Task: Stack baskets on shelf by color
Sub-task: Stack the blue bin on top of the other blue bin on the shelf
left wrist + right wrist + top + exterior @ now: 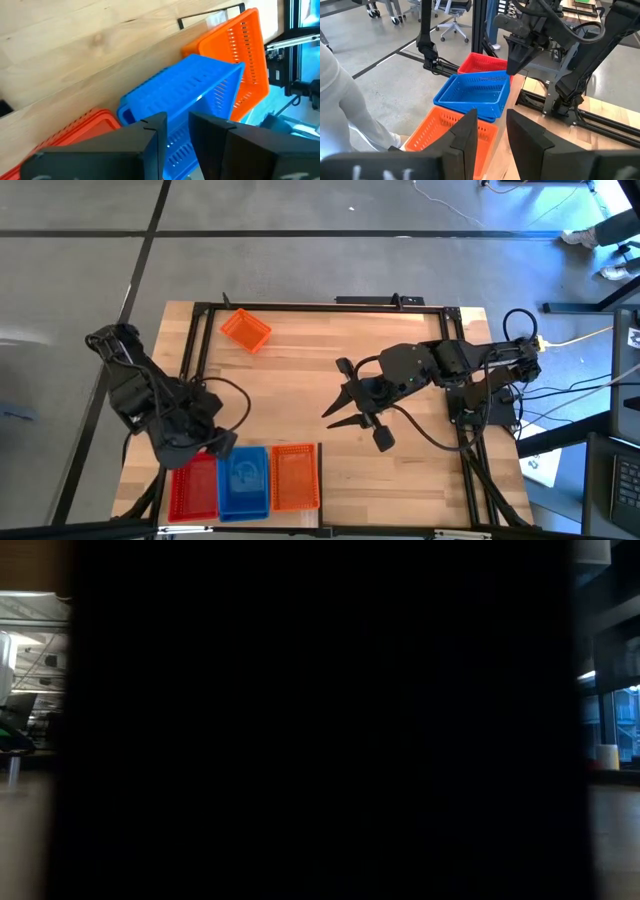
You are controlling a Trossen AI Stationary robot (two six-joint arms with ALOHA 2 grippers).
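Note:
A row of baskets sits at the table's near edge: red (195, 485), blue (243, 478) and orange (295, 477). What they rest on is hidden beneath them, so the shelf does not show. My left gripper (218, 442) is over the blue basket (185, 90), shut on it. This blue basket (472, 92) lies tilted on another blue one. One more orange basket (245, 330) lies alone near the table's far left. My right gripper (345, 412) hangs open over the middle of the table, holding nothing. My left gripper pinches the blue basket's rim (177, 117) between its two fingers, at the side nearest the red basket (482, 63). It comes from above, slanting down toward the near edge. The held side (506, 76) sits higher, and the basket's other side rests on the blue basket below.
Black frame rails (300, 305) run around the tabletop. Cables (560, 340) trail behind the right arm. Bare wood lies between the lone orange basket and the row. The low view is blocked by something dark. A pale sleeve (340, 100) shows beside the near edge.

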